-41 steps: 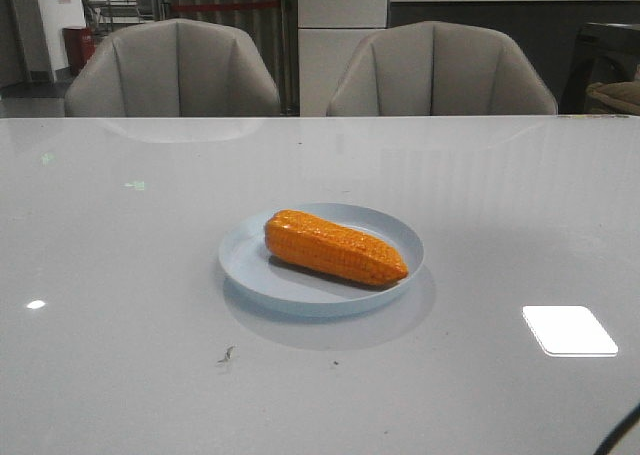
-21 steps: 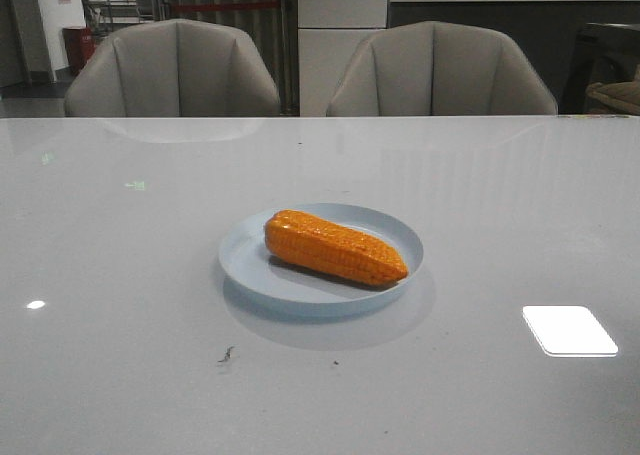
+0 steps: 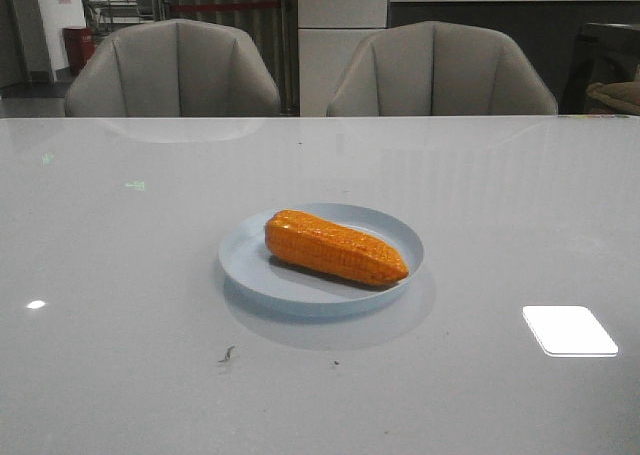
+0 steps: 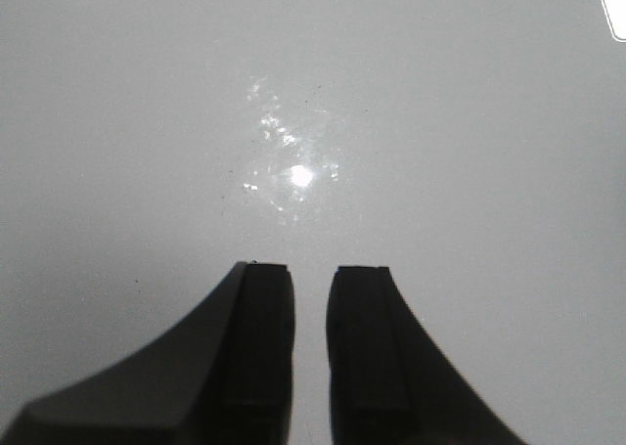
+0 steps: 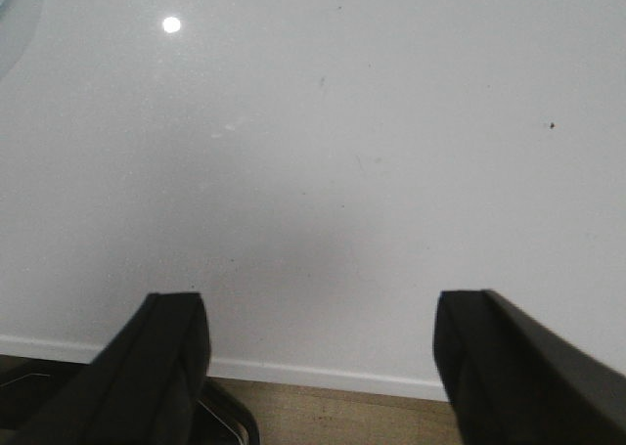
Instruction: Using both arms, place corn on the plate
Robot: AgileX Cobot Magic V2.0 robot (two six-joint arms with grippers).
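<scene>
corn [image 3: 335, 246] lies on plate [image 3: 250, 265], mid table [image 3: 120, 275]. left fingers [image 4: 264, 337] nearly shut w/ a thin gap, holding nothing. right fingers [image 5: 171, 352] wide apart, holding nothing.

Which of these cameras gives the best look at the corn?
The front view: the corn lies whole and unobstructed on the plate. Neither wrist view shows it; the left sees only bare table beyond its own end effector, the right also a bit of the plate's rim, the table edge and the floor.

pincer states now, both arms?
Left pincer: nearly shut, narrow gap, holding nothing, over bare table.
Right pincer: open wide, empty.
</scene>
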